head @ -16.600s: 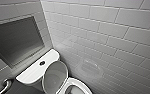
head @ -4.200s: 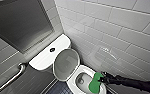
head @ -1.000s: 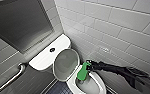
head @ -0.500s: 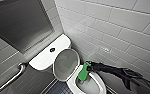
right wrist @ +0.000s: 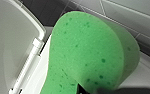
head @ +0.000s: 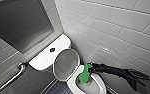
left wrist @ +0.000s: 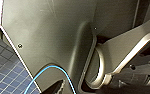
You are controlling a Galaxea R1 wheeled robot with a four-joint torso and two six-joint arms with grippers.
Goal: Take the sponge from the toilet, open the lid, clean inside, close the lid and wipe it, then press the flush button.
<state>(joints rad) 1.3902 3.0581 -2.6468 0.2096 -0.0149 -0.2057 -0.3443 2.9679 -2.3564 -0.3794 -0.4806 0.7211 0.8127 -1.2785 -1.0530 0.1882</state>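
Green bean-shaped foam sponge [head: 84, 75] is standing pretty much upright inside the white toilet bowl [head: 99, 84], close to its back rim. The right gripper [head: 89, 70] is pinching its upper end. The white oval plastic lid [head: 66, 63] is up against the flat white tank top [head: 39, 60], near the small dark round flush button [head: 52, 49]. Can't tell the left gripper's state.

Right arm [head: 113, 70] stretched nearly straight in from the right, claw [head: 89, 70] clamped on the sponge [head: 84, 75].
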